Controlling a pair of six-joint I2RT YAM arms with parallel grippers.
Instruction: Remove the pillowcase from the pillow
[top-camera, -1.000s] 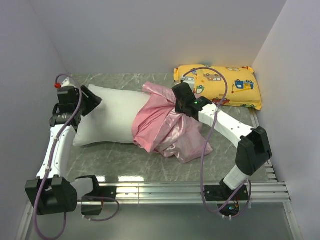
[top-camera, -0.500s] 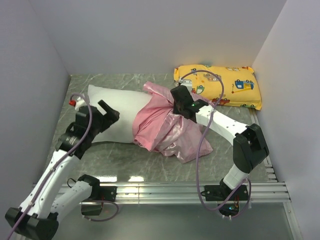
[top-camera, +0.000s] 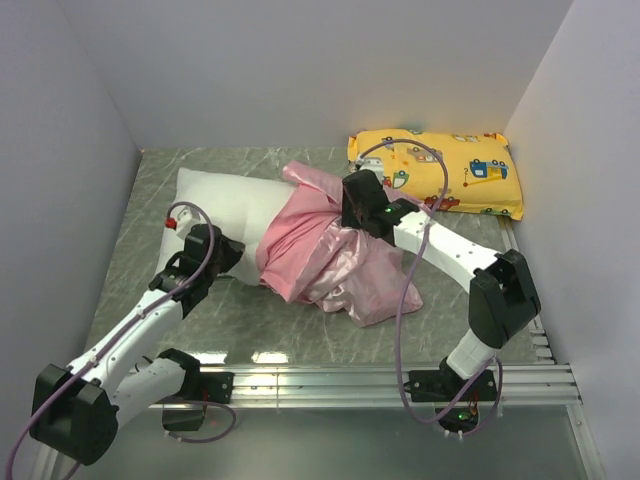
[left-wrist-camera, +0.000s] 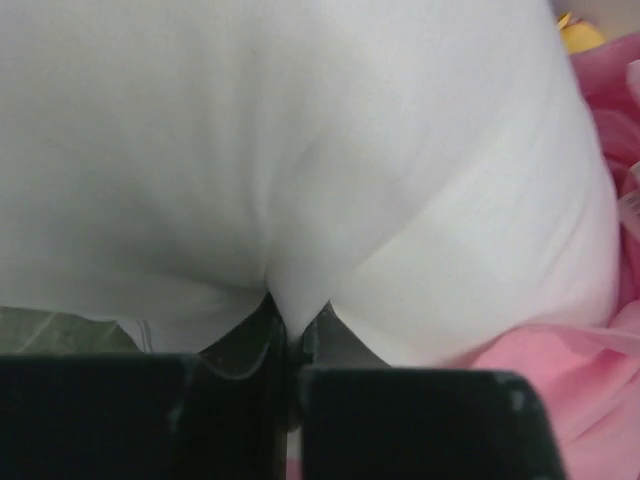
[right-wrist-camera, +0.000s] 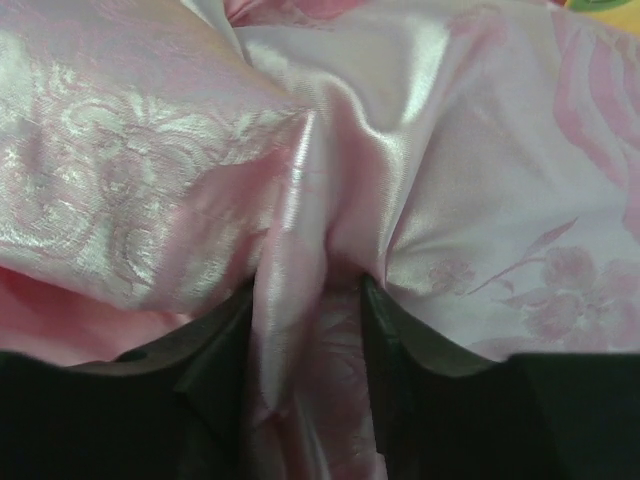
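Swung away from the left end of the pillow (top-camera: 225, 205), the left gripper (top-camera: 215, 255) now sits at the pillow's near long edge, and its wrist view shows it closed on a pinched fold of the white ticking. The right gripper (top-camera: 355, 205) has barely shifted above the pillow's right half, where its own camera shows a bunched ridge of pink satin between its parted fingers. The pillowcase (top-camera: 320, 255) is stripped off the pillow's left half and lies gathered over the right half, spilling onto the tabletop (top-camera: 240, 315) toward the pillow's near-right corner. A yellow cartoon-print pillow (top-camera: 440, 170) lies beyond the pillow's right end, apart from the work. The step in hand looks like a two-handed strip, with the left anchoring and the right drawing the cover off. Done well, the left would hold its pinch low and steady against the tabletop while the right pulls straight along the pillow's length, away from its bare end. That pull should lift slightly so the slippery satin slides instead of dragging the pillow, and it should keep short of the yellow pillow.
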